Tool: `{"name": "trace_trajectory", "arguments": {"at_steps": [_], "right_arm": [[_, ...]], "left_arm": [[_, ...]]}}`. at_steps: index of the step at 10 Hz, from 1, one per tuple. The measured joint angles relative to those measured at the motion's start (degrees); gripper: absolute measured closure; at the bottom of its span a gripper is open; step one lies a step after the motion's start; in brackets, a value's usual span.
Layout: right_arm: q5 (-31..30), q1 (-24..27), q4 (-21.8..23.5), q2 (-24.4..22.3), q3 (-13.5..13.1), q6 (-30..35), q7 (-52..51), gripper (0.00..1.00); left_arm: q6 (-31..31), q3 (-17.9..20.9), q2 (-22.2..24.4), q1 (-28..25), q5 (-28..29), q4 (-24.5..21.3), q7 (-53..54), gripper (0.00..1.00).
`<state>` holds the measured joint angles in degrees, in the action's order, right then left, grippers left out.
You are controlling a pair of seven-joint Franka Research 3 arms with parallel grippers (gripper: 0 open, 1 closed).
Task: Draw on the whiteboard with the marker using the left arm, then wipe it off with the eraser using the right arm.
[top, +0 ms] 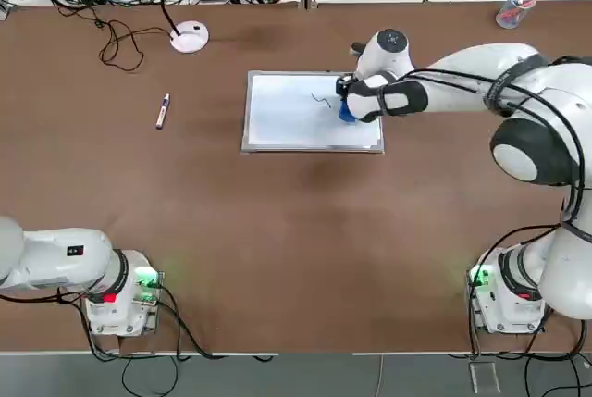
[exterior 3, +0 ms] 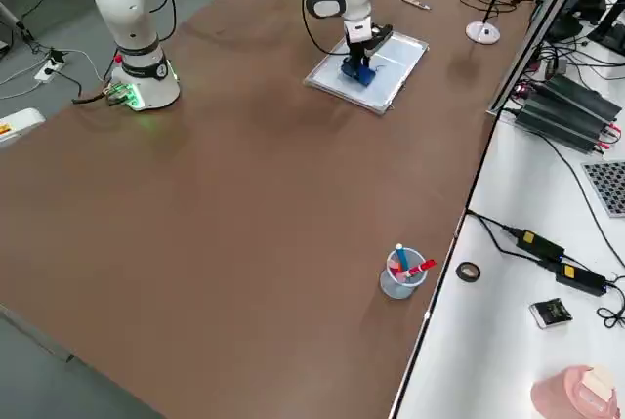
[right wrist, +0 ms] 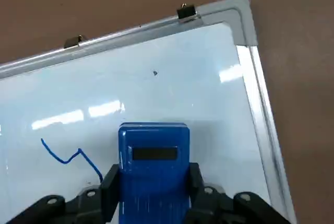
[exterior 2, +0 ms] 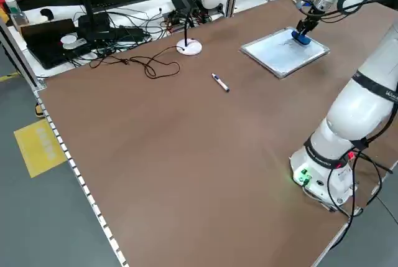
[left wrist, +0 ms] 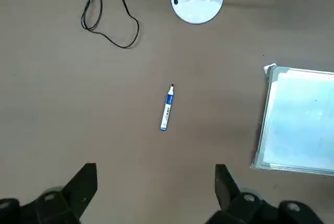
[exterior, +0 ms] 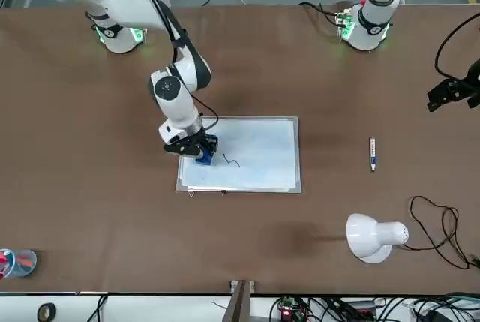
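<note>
From overhead, the right arm's wrist is covering most of the eraser (top: 346, 112), so you are seeing only a sliver of blue there; the right wrist view is showing it far better. The left arm is cut off at the lower left edge of the overhead picture, and its gripper (left wrist: 156, 190) is appearing only in its own wrist view and at the right edge of the front view. Whether the eraser's underside is actually pressing on the board is hard to make out.

You are looking at the right gripper (right wrist: 151, 182) clamped on the eraser (right wrist: 152, 166), one finger on each long side, holding it over the whiteboard (top: 282, 110) near the board's right edge. A thin blue squiggle (right wrist: 70, 157) is lying on the board just beside the eraser. The left gripper is hanging above bare counter with its fingers (left wrist: 86, 182) spread wide and nothing between them.

The marker (top: 163, 111) is lying flat on the brown counter (top: 296, 249), well apart from the whiteboard on the left arm's side. A white desk lamp (top: 190, 36) is standing near the far edge with a black cable (top: 116, 45) looping beside it. A clear cup (top: 511, 10) holding red and blue items is sitting at the far right corner. Nothing is standing between the right gripper and the squiggle.
</note>
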<state>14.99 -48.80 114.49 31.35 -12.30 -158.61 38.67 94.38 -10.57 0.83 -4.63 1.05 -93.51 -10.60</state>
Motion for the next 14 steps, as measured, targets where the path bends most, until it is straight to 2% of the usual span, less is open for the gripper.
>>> {"name": "trace_trajectory", "arguments": {"at_steps": [2, 6, 14], "right_arm": [[0.0, -0.7, 0.0, 1.3, -0.2, -2.3, 0.8, 0.44], [0.0, -1.7, -1.4, 2.2, -0.7, -2.4, 3.9, 0.44], [0.0, -6.0, -10.0, 8.0, -1.2, -2.5, 11.5, 0.44]], "left_arm": [[0.0, 0.0, 0.0, 0.0, 0.0, 0.0, 0.0, 0.00], [0.0, 0.0, 0.0, 0.0, 0.0, 0.0, 0.0, 0.00], [0.0, 0.0, 0.0, 0.0, 0.0, 0.0, 0.0, 0.00]]}}
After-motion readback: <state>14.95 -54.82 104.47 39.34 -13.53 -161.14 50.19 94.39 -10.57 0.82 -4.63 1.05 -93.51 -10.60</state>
